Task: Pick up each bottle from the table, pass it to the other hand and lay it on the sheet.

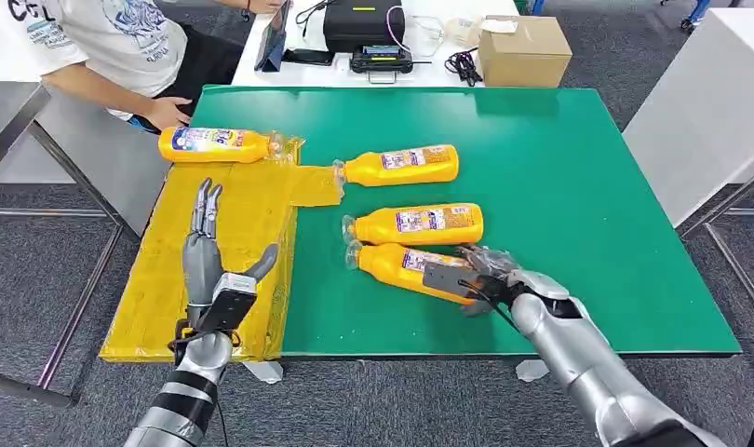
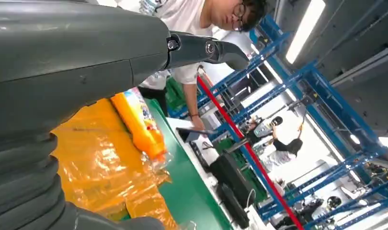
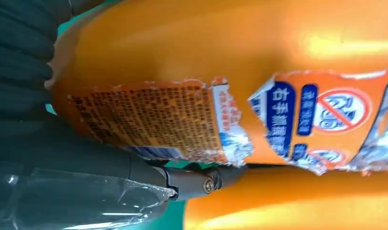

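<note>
at the far left a person in a white shirt leans at the table's corner, one hand near the green table. the yellow sheet covers the table's left side, and one orange bottle already lies across its far end, long axis running left to right, neck toward the green. the left hand hovers over the sheet with fingers straight and apart, released, holding nothing; in the left wrist view the left hand shows its thumb extended clear of that bottle.

moving right, three more bottles lie on their sides on the green, all with necks pointing left toward the sheet. the far bottle has its neck just touching a flap of the sheet. the middle bottle lies just beside the nearest bottle, which slants slightly, its base end toward the robot's right.

the right hand sits at the base end of the nearest bottle, fingers wrapped about it; the right wrist view shows the nearest bottle pressed against the right hand, thumb under the label, so it looks grasped, though not yet lifted clear. the bottle's long axis points from the right hand toward the waiting left hand, so the handover likely means carrying it leftward, neck first.
</note>
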Tool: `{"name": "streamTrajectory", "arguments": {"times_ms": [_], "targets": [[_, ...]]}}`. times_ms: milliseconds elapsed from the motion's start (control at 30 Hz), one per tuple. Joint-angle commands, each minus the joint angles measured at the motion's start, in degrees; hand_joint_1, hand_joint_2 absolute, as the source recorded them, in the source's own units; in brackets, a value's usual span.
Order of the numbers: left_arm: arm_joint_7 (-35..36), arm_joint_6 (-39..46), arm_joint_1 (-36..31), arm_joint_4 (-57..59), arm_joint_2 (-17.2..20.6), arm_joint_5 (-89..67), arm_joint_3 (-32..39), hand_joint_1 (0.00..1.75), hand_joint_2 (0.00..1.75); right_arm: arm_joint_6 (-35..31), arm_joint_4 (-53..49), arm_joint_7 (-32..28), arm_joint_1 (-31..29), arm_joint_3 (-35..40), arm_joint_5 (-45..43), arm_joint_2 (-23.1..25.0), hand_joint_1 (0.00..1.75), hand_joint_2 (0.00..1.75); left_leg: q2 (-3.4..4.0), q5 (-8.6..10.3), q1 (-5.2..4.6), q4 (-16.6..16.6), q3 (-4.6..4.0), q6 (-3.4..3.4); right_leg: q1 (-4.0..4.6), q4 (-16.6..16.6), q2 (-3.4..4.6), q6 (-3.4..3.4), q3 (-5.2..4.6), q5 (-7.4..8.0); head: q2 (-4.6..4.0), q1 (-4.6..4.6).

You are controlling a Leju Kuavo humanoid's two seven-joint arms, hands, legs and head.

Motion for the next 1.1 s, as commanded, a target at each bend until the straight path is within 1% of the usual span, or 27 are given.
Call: {"name": "streamTrajectory", "arguments": {"times_ms": [33, 100, 133, 167, 200, 233, 267, 300, 367, 400, 500, 533, 700, 767, 800, 833, 867, 933, 967, 1000, 1033, 1067, 1100], "targets": [[-1.1, -0.2, -2.4, 4.6, 0.0, 2.9, -3.1, 0.00, 1.75, 2.5, 9.6, 0.1, -10.0, 7.5, -3.8, 0.8, 0.00, 1.75, 0.22, -0.14, 0.04, 0.0, 0.16, -0.12, 0.05, 0.1, 0.19, -0.15, 0.10, -0.07, 0.00, -0.02], [-1.1, -0.2, -2.1, 4.3, -0.2, 2.7, -3.0, 0.00, 1.75, 1.3, 9.5, 0.6, -9.4, 8.3, -4.8, 0.6, 0.00, 1.75, 0.18, -0.17, 0.09, 0.1, 0.20, -0.14, 0.10, 0.0, 0.13, -0.17, 0.16, -0.11, 0.00, -0.02], [-1.1, -0.2, -2.1, 4.3, -0.2, 2.8, -3.2, 0.00, 1.75, 1.3, 9.5, 0.3, -9.3, 8.0, -5.3, 0.6, 0.07, 1.75, 0.09, -0.10, 0.05, 0.0, 0.12, -0.09, 0.06, 0.0, 0.06, -0.12, 0.09, -0.06, 0.00, -0.02], [-1.1, -0.2, -2.1, 4.4, -0.3, 3.4, -2.9, 0.00, 1.75, 0.8, 9.3, -0.3, -8.7, 7.5, -6.9, 0.3, 0.80, 1.75, 0.05, -0.07, 0.04, 0.0, 0.04, -0.07, 0.04, 0.0, 0.03, -0.09, 0.03, -0.04, 0.00, -0.02], [-1.1, -0.2, -2.2, 4.6, -0.2, 3.7, -3.7, 0.00, 1.75, 1.0, 9.0, -0.8, -8.4, 7.8, -7.7, -0.5, 1.36, 1.75, 0.06, -0.13, 0.07, 0.0, 0.14, -0.11, 0.08, 0.0, 0.03, -0.14, 0.14, -0.10, 0.00, 0.00], [-1.1, -0.2, -2.2, 4.9, -0.2, 4.4, -4.0, 0.00, 1.75, 0.3, 8.4, -0.8, -8.0, 8.0, -7.9, -1.1, 1.69, 1.75, -0.01, -0.11, 0.07, 0.0, 0.11, -0.10, 0.07, 0.0, -0.02, -0.12, 0.14, -0.09, 0.00, 0.00], [-1.1, -0.2, -2.2, 5.3, -0.1, 4.5, -4.7, 0.00, 1.75, 0.4, 7.9, -1.2, -7.7, 8.1, -8.9, -1.3, 1.75, 1.75, -0.02, -0.06, 0.02, 0.0, 0.04, -0.07, 0.02, 0.0, -0.02, -0.09, 0.05, -0.06, 0.00, -0.02], [-1.1, -0.2, -2.1, 5.0, -0.3, 5.1, -4.7, 0.00, 1.75, -0.4, 7.4, -1.0, -7.2, 8.1, -9.3, -1.5, 1.75, 1.75, -0.01, -0.13, 0.07, 0.0, 0.13, -0.11, 0.08, 0.0, -0.03, -0.15, 0.16, -0.11, 0.00, 0.00], [-1.1, -0.2, -2.0, 5.1, -0.4, 5.2, -4.9, 0.00, 1.75, -1.2, 7.1, -1.1, -6.6, 7.7, -10.0, -1.2, 1.75, 1.75, -0.05, -0.07, 0.04, 0.0, 0.03, -0.08, 0.04, 0.0, -0.05, -0.10, 0.06, -0.06, 0.00, 0.00], [-1.1, -0.2, -1.8, 4.6, -0.4, 5.4, -5.3, 0.00, 1.75, -3.1, 6.0, -1.2, -5.7, 7.2, -10.7, -1.3, 1.75, 1.75, -0.02, -0.14, 0.08, 0.0, 0.14, -0.13, 0.09, 0.0, -0.03, -0.16, 0.17, -0.12, 0.00, -0.02], [-1.1, -0.2, -1.6, 4.5, -0.7, 4.8, -5.1, 0.00, 1.75, -5.1, 4.1, -1.4, -4.4, 6.8, -11.6, -1.4, 1.75, 1.75, -0.02, -0.08, 0.06, 0.0, 0.05, -0.10, 0.07, 0.0, -0.03, -0.13, 0.07, -0.06, 0.00, -0.02], [-1.1, -0.2, -1.7, 4.5, -0.6, 5.0, -5.2, 0.00, 1.75, -5.5, 3.8, -1.4, -4.1, 6.7, -11.7, -1.4, 1.75, 1.75, -0.03, -0.04, 0.04, 0.0, -0.04, -0.07, 0.05, 0.0, -0.04, -0.09, -0.02, -0.03, 0.00, 0.00], [-1.1, -0.2, -1.7, 4.5, -0.6, 5.0, -5.2, 0.00, 1.75, -5.5, 3.8, -1.4, -4.1, 6.7, -11.7, -1.4, 1.75, 1.75, 0.04, -0.11, 0.04, 0.0, 0.06, -0.10, 0.06, 0.0, 0.03, -0.13, 0.05, -0.08, 0.00, -0.02], [-1.1, -0.2, -1.7, 4.5, -0.6, 5.0, -5.2, 0.00, 1.75, -5.5, 3.8, -1.4, -4.1, 6.7, -11.7, -1.4, 1.75, 1.75, 0.00, -0.04, 0.02, 0.0, -0.06, -0.05, 0.03, 0.0, -0.02, -0.07, -0.07, -0.03, 0.00, -0.02], [-1.1, -0.2, -1.7, 4.6, -0.5, 5.1, -4.9, 0.00, 1.75, -6.9, 2.6, -1.7, -3.2, 6.0, -12.2, -1.3, 1.75, 1.75, 0.01, -0.09, 0.05, 0.0, 0.05, -0.09, 0.06, 0.0, -0.01, -0.12, 0.05, -0.08, 0.00, 0.00], [-1.1, -0.2, -1.8, 5.1, -0.5, 5.8, -5.2, 0.00, 1.75, -8.2, 1.7, -2.0, -2.3, 5.3, -12.8, -1.1, 1.75, 1.75, 0.00, -0.05, 0.04, 0.0, -0.03, -0.06, 0.05, 0.0, -0.01, -0.09, -0.03, -0.04, 0.00, -0.02], [-1.1, -0.2, -1.4, 4.6, -0.4, 5.8, -5.1, 0.00, 1.75, -10.6, -0.3, -3.1, -0.4, 3.7, -13.8, -0.6, 1.75, 1.75, 0.00, -0.10, 0.06, 0.0, 0.09, -0.10, 0.08, 0.0, -0.02, -0.13, 0.09, -0.08, 0.00, -0.02], [-1.1, -0.2, -1.1, 4.2, 0.1, 7.1, -6.3, 0.00, 1.75, -14.0, -5.0, -7.0, 3.7, 0.0, -16.9, 0.6, 1.75, 1.75, -0.02, -0.06, 0.06, 0.0, 0.01, -0.08, 0.07, -0.1, -0.03, -0.10, 0.02, -0.05, 0.00, 0.00], [-1.1, -0.2, -1.0, 3.8, 0.1, 7.9, -6.7, 0.00, 1.75, -16.6, -8.0, -10.7, 5.6, -1.5, -17.1, 1.7, 1.75, 1.75, -0.03, -0.12, 0.09, 0.0, 0.11, -0.12, 0.10, -0.1, -0.05, -0.16, 0.13, -0.11, 0.00, 0.00], [-1.1, -1.1, -1.2, 4.1, 0.2, 10.7, -7.6, 0.00, 1.75, -18.9, -12.8, -16.2, 9.1, -5.2, -19.5, 4.5, 1.75, 1.75, 0.02, -0.19, 0.13, 0.0, 0.21, -0.16, 0.14, 0.0, -0.01, -0.21, 0.22, -0.17, 0.00, -0.02], [-1.1, -2.3, -1.2, 4.2, 0.0, 12.2, -7.4, 0.00, 1.75, -21.6, -17.3, -19.6, 11.8, -7.4, -19.4, 6.7, 1.75, 1.75, 0.07, -0.27, 0.17, 0.0, 0.31, -0.21, 0.18, 0.0, 0.03, -0.27, 0.30, -0.23, 0.00, -0.02], [-1.1, -4.0, -1.1, 4.2, -0.3, 13.8, -6.8, 0.00, 1.75, -22.2, -20.0, -21.2, 13.4, -8.9, -20.2, 8.4, 1.75, 1.75, 0.09, -0.26, 0.17, -0.1, 0.31, -0.22, 0.19, -0.1, 0.06, -0.27, 0.33, -0.21, 0.00, -0.02], [-1.1, -8.1, -1.0, 4.8, -1.2, 17.2, -4.7, 0.00, 1.75, -24.6, -25.4, -23.1, 16.1, -11.5, -21.0, 11.4, 1.75, 1.75, 0.02, -0.10, 0.10, -0.1, 0.01, -0.12, 0.11, -0.1, 0.02, -0.15, 0.03, -0.08, 0.00, 0.02]]}}
